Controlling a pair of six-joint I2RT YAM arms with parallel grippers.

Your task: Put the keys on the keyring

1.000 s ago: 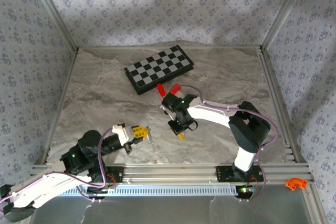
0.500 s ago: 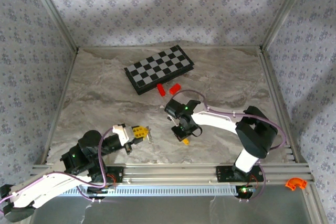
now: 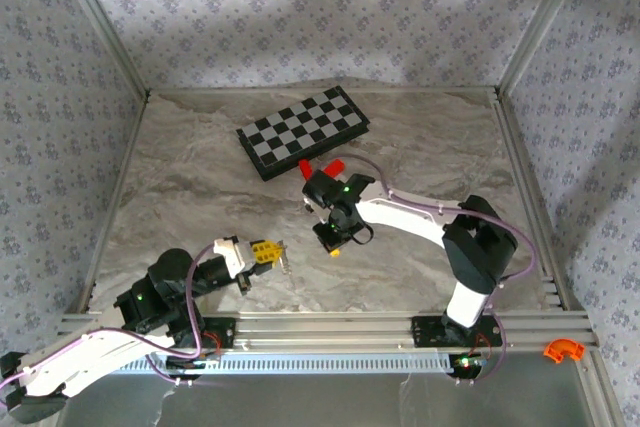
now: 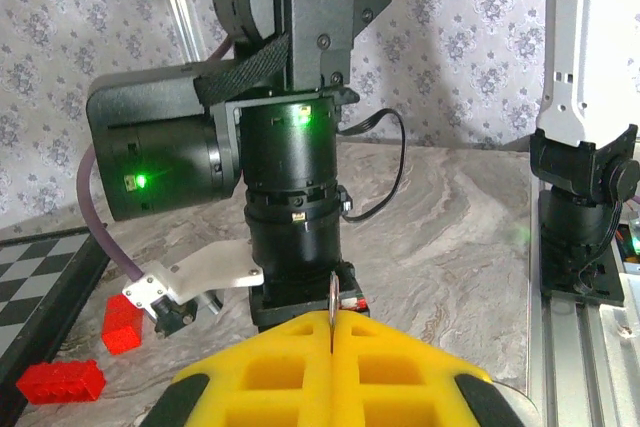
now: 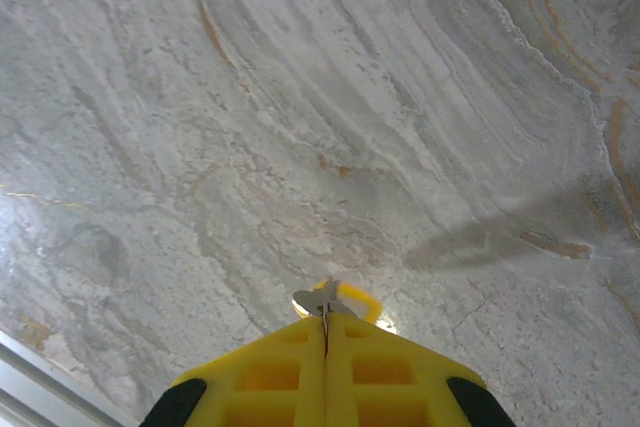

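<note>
Chessboard [image 3: 303, 132]: one. Two red blocks [image 3: 333, 165] lie close to its near edge. One key [image 5: 365, 300] sits further to the near side of the chessboard than the blocks, clamped in the right gripper [image 5: 325, 322]. Its rounded yellow end pokes out past the fingertips toward the table, and its long axis is mostly hidden. The left gripper [image 4: 331, 332], well apart from the chessboard on the near-left, is pinched on one thin keyring [image 4: 331, 309], seen edge-on and upright.

The grey marbled surface [image 3: 190, 177] carries a black-and-white chessboard [image 3: 303, 131] lying askew toward its far side. Two red blocks [image 3: 306, 167] rest on the surface just beside the board's near edge.
</note>
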